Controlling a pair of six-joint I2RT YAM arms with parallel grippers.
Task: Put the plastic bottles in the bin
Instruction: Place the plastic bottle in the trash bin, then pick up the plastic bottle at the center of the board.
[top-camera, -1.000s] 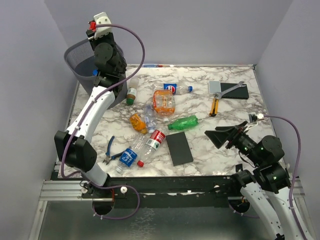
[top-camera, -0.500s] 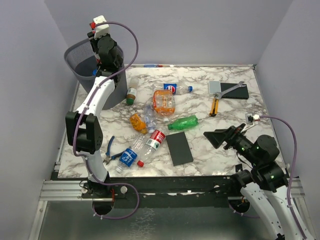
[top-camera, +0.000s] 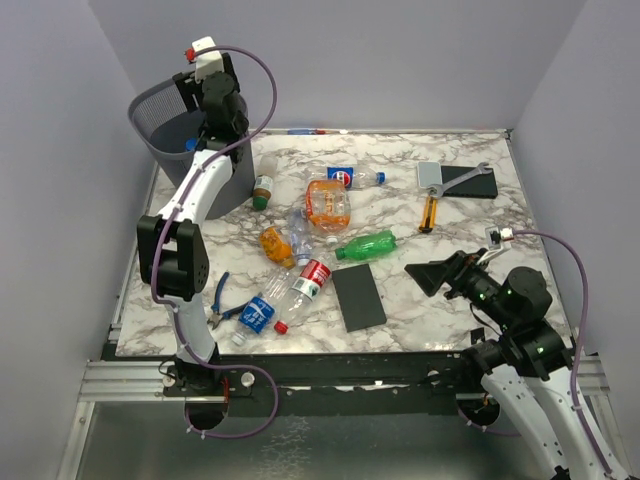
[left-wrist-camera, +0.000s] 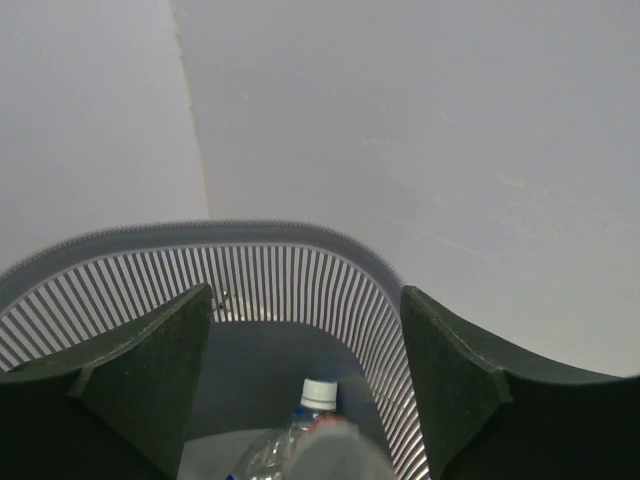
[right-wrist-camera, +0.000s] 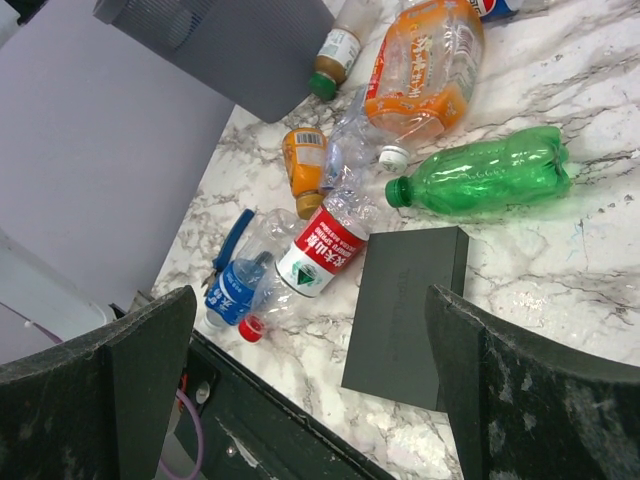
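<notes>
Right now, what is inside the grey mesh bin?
A clear bottle with a white cap shows inside the bin. The left gripper covers the rest of its floor, so more bottles may be hidden.

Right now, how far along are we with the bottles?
Done: at least one clear bottle lies in the bin. In hand: nothing; the left gripper is open above the bin, the right gripper open and empty. Left: about eight bottles on the table, including the green bottle and the big orange bottle.
</notes>
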